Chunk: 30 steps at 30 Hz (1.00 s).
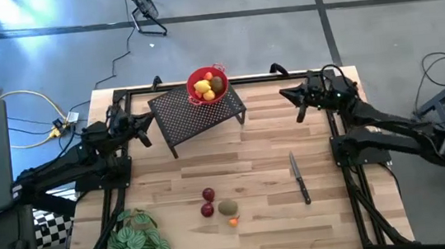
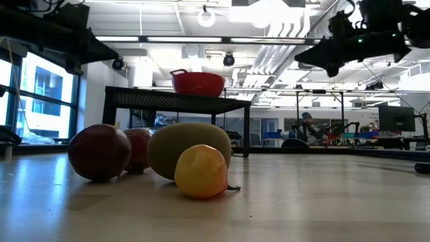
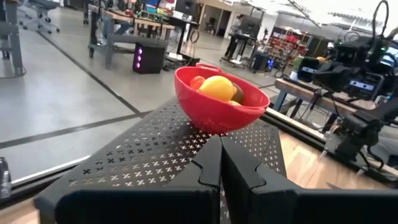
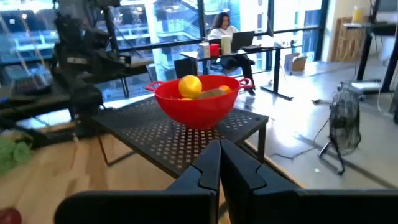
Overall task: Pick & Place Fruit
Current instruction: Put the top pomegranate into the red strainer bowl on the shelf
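Glossy rounded fruit [image 1: 219, 205], perforated metal stand [image 1: 196, 111]

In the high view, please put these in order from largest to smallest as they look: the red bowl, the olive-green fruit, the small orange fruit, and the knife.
1. Red bowl, widest.
2. Knife, long but thin.
3. Olive-green fruit.
4. Small orange fruit.
The bowl stands higher, on the black stand, nearer the camera, so it may look somewhat larger.

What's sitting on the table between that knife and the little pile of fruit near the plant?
Nothing. In the high view, only bare wood separates the knife from the loose fruit on the table.
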Tool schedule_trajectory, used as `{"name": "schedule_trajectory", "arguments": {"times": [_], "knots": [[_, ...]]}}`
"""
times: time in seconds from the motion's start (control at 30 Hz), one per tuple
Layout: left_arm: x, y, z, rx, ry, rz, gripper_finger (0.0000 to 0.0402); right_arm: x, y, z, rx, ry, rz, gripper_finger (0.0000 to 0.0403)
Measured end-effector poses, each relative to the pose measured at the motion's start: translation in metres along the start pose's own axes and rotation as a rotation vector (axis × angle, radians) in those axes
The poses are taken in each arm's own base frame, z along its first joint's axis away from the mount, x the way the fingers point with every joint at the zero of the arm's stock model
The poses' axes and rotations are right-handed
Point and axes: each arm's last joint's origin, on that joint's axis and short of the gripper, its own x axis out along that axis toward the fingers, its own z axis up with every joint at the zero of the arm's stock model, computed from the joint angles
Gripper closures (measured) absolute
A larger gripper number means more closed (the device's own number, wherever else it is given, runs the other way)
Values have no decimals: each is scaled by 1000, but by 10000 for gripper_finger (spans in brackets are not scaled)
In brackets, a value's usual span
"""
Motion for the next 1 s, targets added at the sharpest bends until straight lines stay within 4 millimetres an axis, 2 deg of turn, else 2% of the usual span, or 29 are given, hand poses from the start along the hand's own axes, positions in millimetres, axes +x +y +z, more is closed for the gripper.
{"name": "schedule_trajectory", "arguments": {"times": [0.2,0.43,0.67,0.83,1.0], "knots": [[26,-8,-2,0,12,3,401,-23,3,12,-89,-49,63,401],[54,-23,-15,10,75,-39,401,-34,1,4,-37,38,48,401],[64,-72,-10,57,138,-109,401,-35,0,2,-37,62,47,401],[63,-107,-6,121,153,-14,401,-35,0,2,-53,59,47,400],[62,-137,1,55,162,-20,402,-34,-1,1,-72,68,48,400]]}}
